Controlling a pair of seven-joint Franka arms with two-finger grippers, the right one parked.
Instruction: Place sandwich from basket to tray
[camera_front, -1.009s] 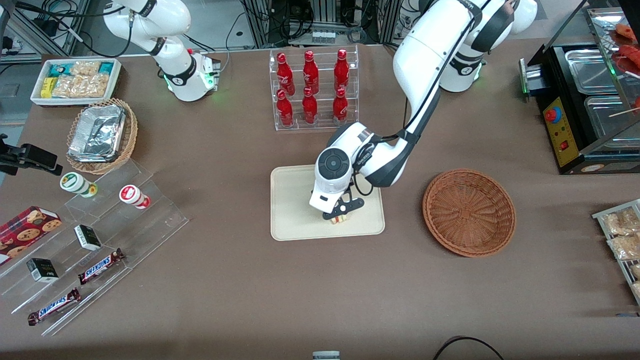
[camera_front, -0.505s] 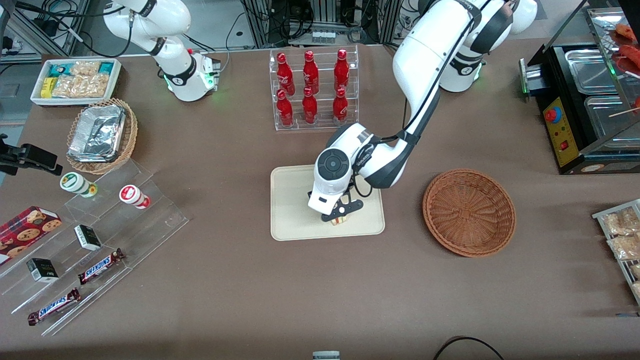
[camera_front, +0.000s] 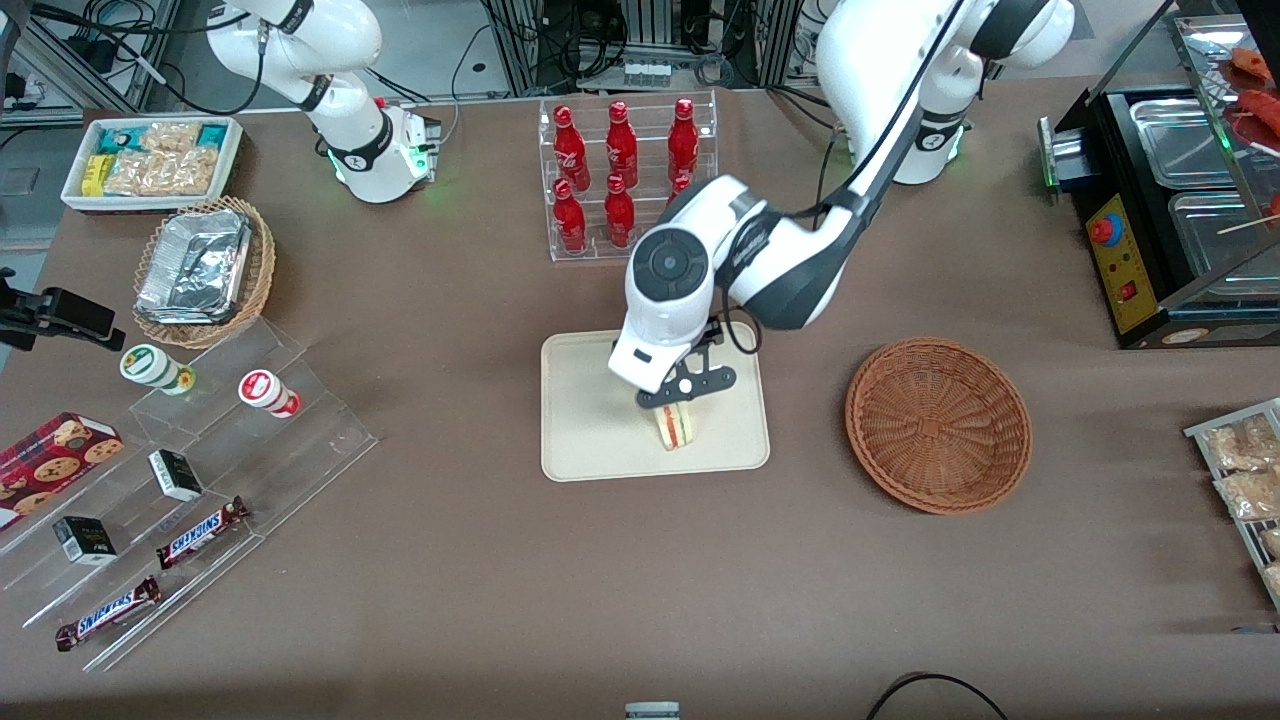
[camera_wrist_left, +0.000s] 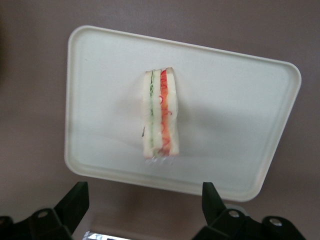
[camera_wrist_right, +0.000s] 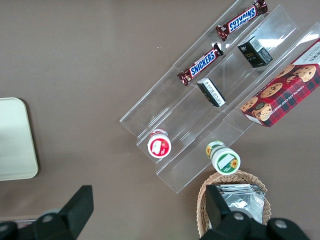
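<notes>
Triangular, clear-wrapped sandwich — resting on the cream rectangular plastic tray; pincer above it, fingers spread, empty — reddish-brown wicker basket nearby on the brown worktop.

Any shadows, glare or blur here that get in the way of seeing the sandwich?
Front view: sharp and evenly lit, but the open gripper hides part of the sandwich. Left wrist view: slightly soft, a faint shadow on the tray beside the sandwich, small glints on its wrap; filling layers remain readable.
</notes>
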